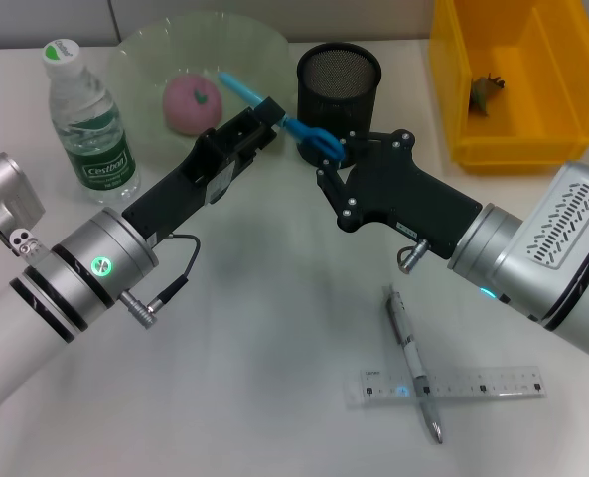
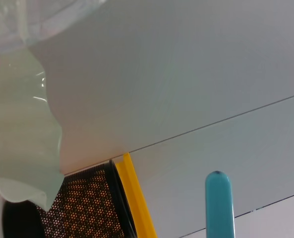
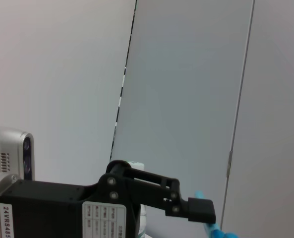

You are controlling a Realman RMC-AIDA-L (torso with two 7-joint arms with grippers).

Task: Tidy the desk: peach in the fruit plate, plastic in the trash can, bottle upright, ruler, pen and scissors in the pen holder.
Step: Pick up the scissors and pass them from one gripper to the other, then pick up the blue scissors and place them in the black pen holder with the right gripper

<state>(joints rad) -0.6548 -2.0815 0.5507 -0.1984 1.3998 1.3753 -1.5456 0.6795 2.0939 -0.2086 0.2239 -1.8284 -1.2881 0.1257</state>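
Desk: pale surface bearing all items.
Yellow bin: far right, open-topped, with a small crumpled scrap of plastic lying inside.
Fruit plate: translucent green, far left of centre; the pink peach sits in it.
Left gripper: black, reaching from the near left toward the far centre, jaws opening at the blade end of the blue scissors, which are held off the desk between plate and holder.
Right gripper: black, reaching from the near right; its jaws meet the scissors' handle end, but whether they clamp it cannot be told.
Water bottle: upright, far left, just beside the plate.
Pen holder: black mesh cup, far centre, just beyond the scissors.
Ruler: clear, flat, near right.
Pen: lying across the ruler's left part.
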